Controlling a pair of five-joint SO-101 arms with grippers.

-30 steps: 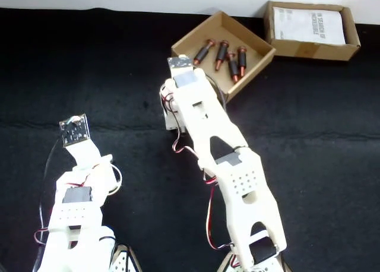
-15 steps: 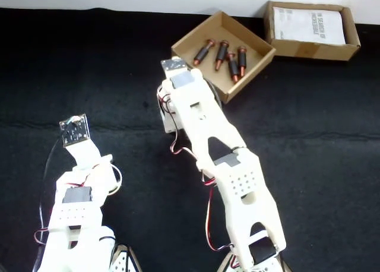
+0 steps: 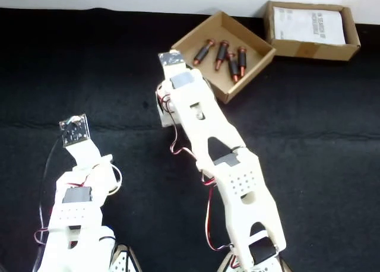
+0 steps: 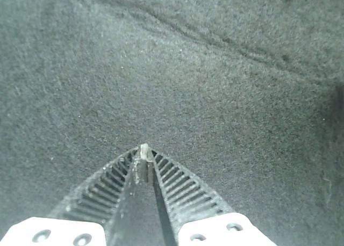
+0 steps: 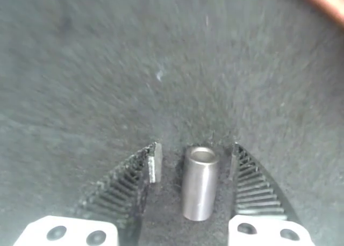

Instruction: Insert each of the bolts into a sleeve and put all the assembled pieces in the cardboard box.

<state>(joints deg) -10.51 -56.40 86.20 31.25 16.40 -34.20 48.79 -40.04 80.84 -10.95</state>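
Right gripper (image 5: 195,149): fingers (image 5: 155,163) set wide, nothing clamped. One bare metal sleeve (image 5: 200,182) sits between them on the black cloth (image 5: 107,69), its open end toward my fingertips, with a gap on either side, touching neither finger. No bolt seen in it. Left gripper (image 4: 144,149): fingers (image 4: 177,184) closed tip to tip, holding nothing, only cloth ahead of them. High view: my right arm (image 3: 205,126) reaches forward, wrist just beside the near-left corner of the cardboard box (image 3: 226,27), which lies ahead of and to the right of my right fingers. Four assembled pieces (image 3: 221,54) lie inside it, side by side. A second box (image 3: 350,47) holding a printed sheet stands beyond. Left arm (image 3: 80,165) well apart from both boxes
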